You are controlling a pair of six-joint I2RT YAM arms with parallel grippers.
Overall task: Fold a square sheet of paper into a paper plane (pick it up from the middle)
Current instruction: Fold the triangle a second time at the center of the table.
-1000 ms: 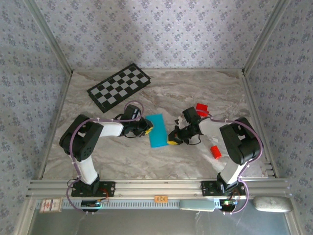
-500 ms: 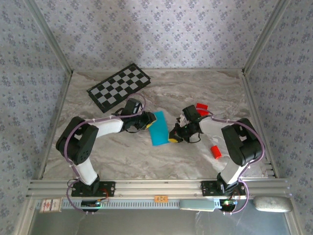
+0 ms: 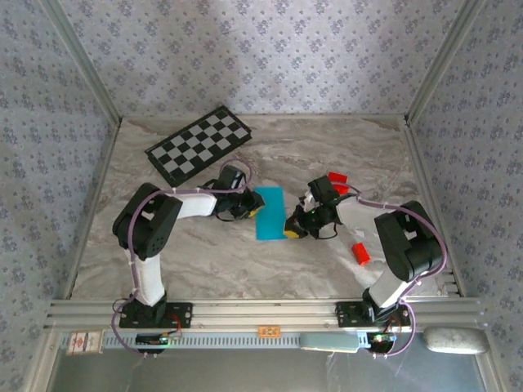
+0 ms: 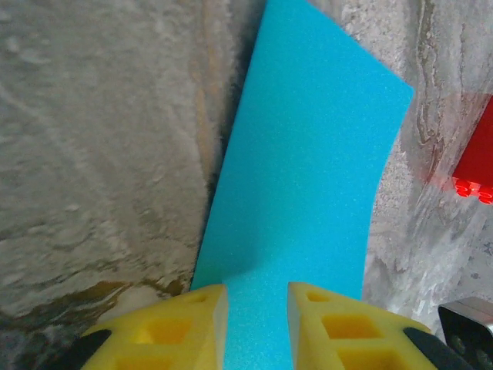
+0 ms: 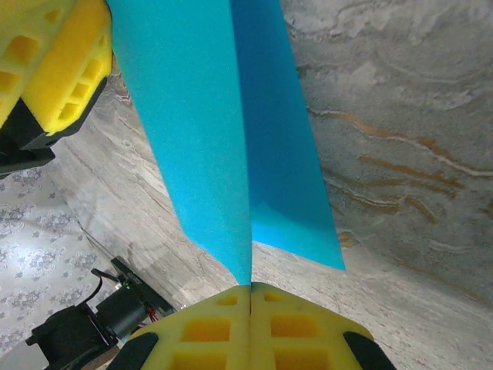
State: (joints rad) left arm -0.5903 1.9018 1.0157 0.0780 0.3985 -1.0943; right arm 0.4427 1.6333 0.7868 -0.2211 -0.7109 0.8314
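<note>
The square sheet of paper [image 3: 270, 214] is bright cyan and folded into a long rectangle at mid-table. My left gripper [image 3: 252, 207] is at its left edge. In the left wrist view the left gripper [image 4: 258, 316] is open, its yellow jaws a gap apart with the paper [image 4: 308, 177] running between and under them. My right gripper [image 3: 289, 229] is at the sheet's right near corner. The right wrist view shows the right gripper [image 5: 250, 297] shut on the paper [image 5: 200, 131], which rises from it as a creased double layer. A paper plane is out of view.
A black-and-white checkered board [image 3: 198, 144] lies at the back left. One red block [image 3: 337, 181] sits behind the right gripper and another [image 3: 360, 254] lies beside the right arm. A red block [image 4: 477, 162] shows at the right of the left wrist view.
The left gripper has slid farther back along the paper's left edge, its elbow swinging inward. The paper has shifted slightly back and right. The right gripper has stayed shut on it.
</note>
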